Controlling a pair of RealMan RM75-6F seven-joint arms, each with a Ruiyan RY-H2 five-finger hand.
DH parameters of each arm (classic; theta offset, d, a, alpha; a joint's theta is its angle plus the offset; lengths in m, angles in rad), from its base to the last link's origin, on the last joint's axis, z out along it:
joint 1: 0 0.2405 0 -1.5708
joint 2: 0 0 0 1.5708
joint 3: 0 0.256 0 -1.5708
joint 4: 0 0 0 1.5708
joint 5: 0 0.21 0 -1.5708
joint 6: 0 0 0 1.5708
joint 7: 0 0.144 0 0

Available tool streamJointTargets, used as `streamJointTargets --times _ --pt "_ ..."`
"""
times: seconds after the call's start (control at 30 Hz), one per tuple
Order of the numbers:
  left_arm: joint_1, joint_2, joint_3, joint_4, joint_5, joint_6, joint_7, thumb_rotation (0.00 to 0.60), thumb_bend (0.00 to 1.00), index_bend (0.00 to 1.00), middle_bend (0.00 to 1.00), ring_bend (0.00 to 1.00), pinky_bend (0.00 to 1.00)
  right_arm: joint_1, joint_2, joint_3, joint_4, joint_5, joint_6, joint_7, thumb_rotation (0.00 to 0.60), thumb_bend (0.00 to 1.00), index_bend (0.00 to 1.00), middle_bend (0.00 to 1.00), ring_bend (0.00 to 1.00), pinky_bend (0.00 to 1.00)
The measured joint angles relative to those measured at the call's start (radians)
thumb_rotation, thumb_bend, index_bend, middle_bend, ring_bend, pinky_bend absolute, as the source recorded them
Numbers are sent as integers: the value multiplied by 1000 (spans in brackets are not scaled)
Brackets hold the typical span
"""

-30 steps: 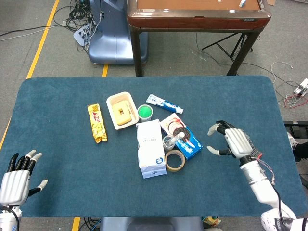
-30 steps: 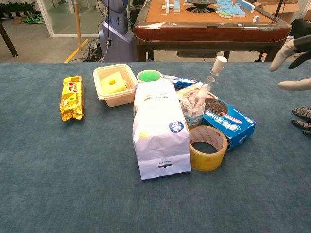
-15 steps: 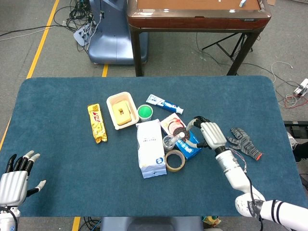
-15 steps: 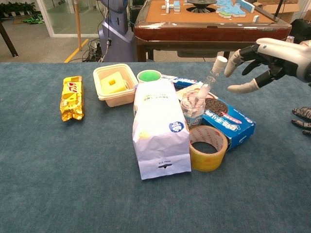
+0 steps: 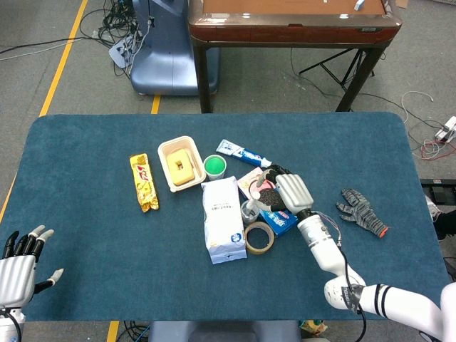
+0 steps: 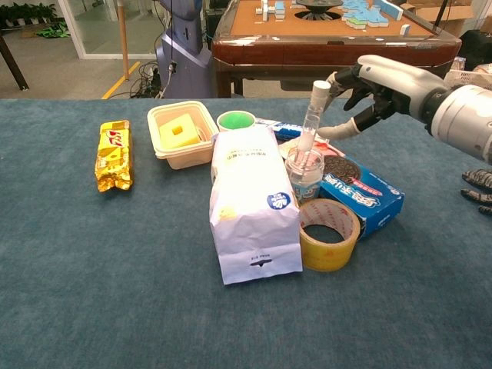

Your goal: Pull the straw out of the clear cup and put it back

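The clear cup (image 6: 304, 175) stands between a white paper bag and a blue cookie box. The white straw (image 6: 312, 115) rises from it almost upright. My right hand (image 6: 380, 81) hovers just right of the straw's top, fingers spread. One fingertip (image 6: 336, 77) touches the top end, while the thumb (image 6: 338, 131) sits lower against the straw's side. In the head view the right hand (image 5: 291, 191) is above the cookie box, beside the cup (image 5: 250, 211). My left hand (image 5: 18, 262) lies at the near left table corner, fingers apart and holding nothing.
Crowding the cup are the white paper bag (image 6: 254, 204), a tape roll (image 6: 329, 234) and the cookie box (image 6: 367, 194). Behind stand a green cup (image 6: 236, 121), a yellow tub (image 6: 181, 132) and a toothpaste tube (image 5: 242, 153). A snack pack (image 6: 114, 154) lies left, a grey glove (image 5: 362, 211) right.
My right hand swept left from the table's right side to the straw. The straw, leaning right before, now stands nearly upright. The left hand slid slightly toward the near edge.
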Motion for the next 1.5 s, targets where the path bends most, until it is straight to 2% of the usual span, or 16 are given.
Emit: streamJointTargets --times 0.33,0.8,0.93,1.5 --pt "8 6 -1 14 -4 5 -21 600 174 190 122 155 31 45 -33 7 14 7 -21 -7 600 291 460 352 170 227" --pt "12 7 1 11 6 7 -17 600 174 190 122 155 31 26 35 -36 -63 10 -29 -6 600 290 481 357 170 227" --pt "13 8 1 8 7 8 -16 600 173 190 122 155 31 27 30 -45 -59 11 -33 -2 600 320 487 361 170 227" --pt "19 9 0 15 4 8 -22 600 173 190 122 155 31 55 0 -60 -30 24 -68 0 600 329 491 363 170 227"
